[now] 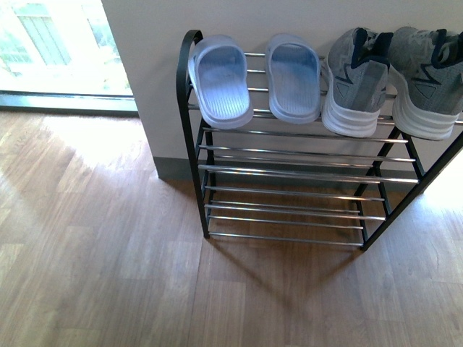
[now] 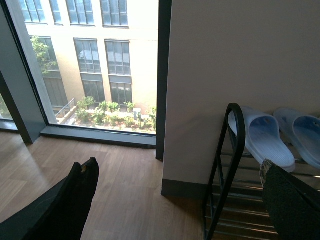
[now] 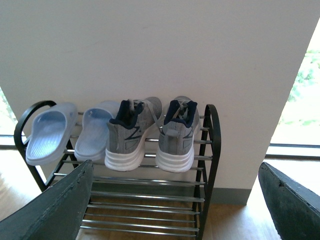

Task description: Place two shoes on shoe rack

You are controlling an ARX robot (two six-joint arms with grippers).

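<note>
Two grey knit sneakers (image 1: 359,79) (image 1: 428,79) with white soles rest side by side on the top tier of the shoe rack (image 1: 289,173), heels outward; the right wrist view shows them too (image 3: 131,135) (image 3: 177,135). Two pale blue slide sandals (image 1: 221,79) (image 1: 294,76) lie beside them on the same tier. No arm shows in the front view. My left gripper (image 2: 177,192) is open, off the rack's left end, over the floor. My right gripper (image 3: 175,200) is open, facing the rack from in front, apart from the shoes.
The rack's lower chrome tiers (image 1: 289,210) hold nothing. A beige wall (image 1: 159,87) with a dark baseboard stands behind the rack. A floor-height window (image 1: 51,50) is at the left. Wooden floor (image 1: 108,267) spreads in front.
</note>
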